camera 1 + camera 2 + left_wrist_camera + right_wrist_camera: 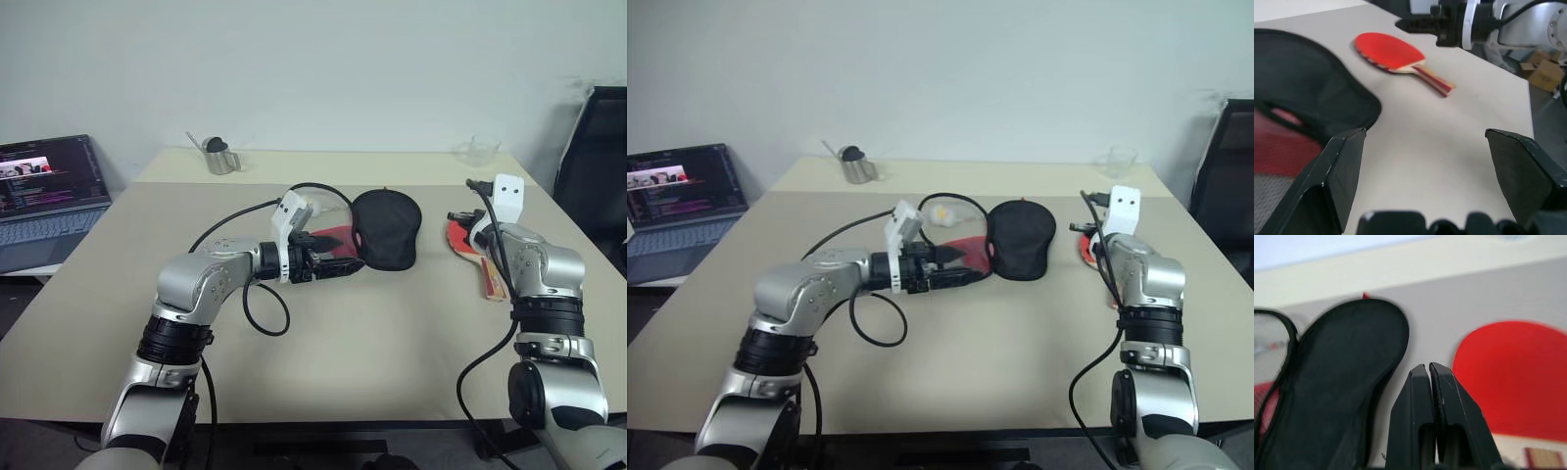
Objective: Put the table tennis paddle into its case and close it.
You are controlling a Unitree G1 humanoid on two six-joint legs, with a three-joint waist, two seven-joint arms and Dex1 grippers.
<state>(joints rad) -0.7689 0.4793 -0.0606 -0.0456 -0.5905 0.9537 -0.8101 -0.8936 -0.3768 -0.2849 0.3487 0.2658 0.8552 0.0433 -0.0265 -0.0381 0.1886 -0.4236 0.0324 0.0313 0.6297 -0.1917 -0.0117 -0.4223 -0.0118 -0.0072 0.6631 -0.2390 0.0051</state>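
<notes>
The case [387, 230] lies open in the middle of the table, its black fabric half lying flat and its red lining [333, 237] facing my left gripper. My left gripper [338, 257] is open at the lining's edge, its fingers [1337, 171] wide apart with nothing between them. The table tennis paddle [1388, 51] lies flat to the right of the case, red blade toward the case and wooden handle [492, 282] toward the table's front. My right gripper [1430, 374] is shut on nothing, hovering above the table between the paddle's blade [1518, 377] and the case [1337, 382].
An open laptop [49, 191] stands off the table's left side. A metal cup [221, 157] sits at the back left and a clear glass bowl [477, 150] at the back right. A black chair [598, 166] is at the far right. A black cable [265, 313] loops beside my left arm.
</notes>
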